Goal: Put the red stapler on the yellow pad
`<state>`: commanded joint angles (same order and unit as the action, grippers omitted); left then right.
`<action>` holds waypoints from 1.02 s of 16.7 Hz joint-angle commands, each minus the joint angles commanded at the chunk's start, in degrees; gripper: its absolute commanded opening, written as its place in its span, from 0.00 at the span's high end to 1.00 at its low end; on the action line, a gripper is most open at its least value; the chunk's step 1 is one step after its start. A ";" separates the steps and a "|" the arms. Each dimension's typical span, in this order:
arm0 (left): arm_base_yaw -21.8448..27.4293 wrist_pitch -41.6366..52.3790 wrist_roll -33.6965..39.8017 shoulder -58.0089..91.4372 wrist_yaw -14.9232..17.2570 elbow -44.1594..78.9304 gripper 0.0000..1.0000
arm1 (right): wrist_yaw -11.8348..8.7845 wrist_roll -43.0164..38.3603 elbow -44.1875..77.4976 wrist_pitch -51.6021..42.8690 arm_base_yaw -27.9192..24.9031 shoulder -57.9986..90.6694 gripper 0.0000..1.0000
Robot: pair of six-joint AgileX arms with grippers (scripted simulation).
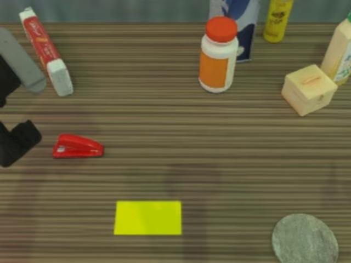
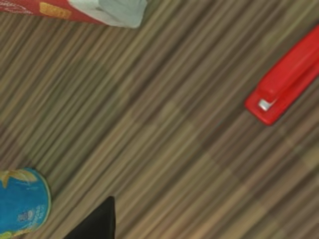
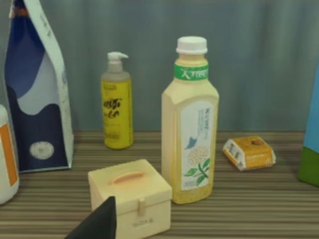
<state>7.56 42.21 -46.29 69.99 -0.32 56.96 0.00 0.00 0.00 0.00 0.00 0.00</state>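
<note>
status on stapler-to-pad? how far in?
Nothing is done yet: the red stapler lies on the bare table near its left side, apart from the yellow pad at the front, which has nothing on it. In hand: only the approach. The left arm sits at the left edge beside the stapler, not touching it. Left: grasp, carry, place. The right arm is out of the top view.

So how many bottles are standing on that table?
3: an orange-capped white bottle at the far middle, a yellow pump bottle behind it, a pale tea bottle far right. Others may be out of view.
</note>
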 joint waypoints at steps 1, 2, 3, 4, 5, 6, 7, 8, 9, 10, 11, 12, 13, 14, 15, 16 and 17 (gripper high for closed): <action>0.63 3.41 -3.69 5.89 -0.02 4.47 0.00 | 0.00 0.00 0.00 0.00 0.00 0.00 0.00; 1.25 6.68 -7.26 11.43 -0.03 8.77 0.00 | 0.00 0.00 0.00 0.00 0.00 0.00 0.00; 1.84 9.80 -10.67 16.57 -0.02 12.88 0.00 | 0.00 0.00 0.00 0.00 0.00 0.00 0.00; 2.41 12.73 -13.90 21.31 -0.01 16.78 0.00 | 0.00 0.00 0.00 0.00 0.00 0.00 0.00; 2.94 15.44 -16.92 25.67 0.02 20.48 0.00 | 0.00 0.00 0.00 0.00 0.00 0.00 0.00; 3.43 17.92 -19.71 29.67 0.06 23.96 0.00 | 0.00 0.00 0.00 0.00 0.00 0.00 0.00; 3.88 20.15 -22.25 33.30 0.10 27.19 0.00 | 0.00 0.00 0.00 0.00 0.00 0.00 0.00; 4.27 22.10 -24.51 36.54 0.15 30.12 0.00 | 0.00 0.00 0.00 0.00 0.00 0.00 0.00; 4.61 23.76 -26.47 39.34 0.20 32.69 0.00 | 0.00 0.00 0.00 0.00 0.00 0.00 0.00; 4.89 25.11 -28.09 41.66 0.25 34.85 0.00 | 0.00 0.00 0.00 0.00 0.00 0.00 0.00; 5.11 26.14 -29.34 43.45 0.29 36.50 0.00 | 0.00 0.00 0.00 0.00 0.00 0.00 0.00; 5.25 26.84 -30.19 44.67 0.32 37.62 0.00 | 0.00 0.00 0.00 0.00 0.00 0.00 0.00; 5.33 27.19 -30.63 45.30 0.34 38.18 0.00 | 0.00 0.00 0.00 0.00 0.00 0.00 0.00; 5.34 27.23 -30.68 45.37 0.34 38.24 0.00 | 0.00 0.00 0.00 0.00 0.00 0.00 0.00; 5.34 27.23 -30.68 45.37 0.34 38.24 0.00 | 0.00 0.00 0.00 0.00 0.00 0.00 0.00; 5.34 27.23 -30.68 45.37 0.34 38.24 0.00 | 0.00 0.00 0.00 0.00 0.00 0.00 0.00; 5.34 27.23 -30.68 45.37 0.34 38.24 0.00 | 0.00 0.00 0.00 0.00 0.00 0.00 0.00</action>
<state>12.90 69.44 -76.97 115.36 0.02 95.20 0.00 0.00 0.00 0.00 0.00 0.00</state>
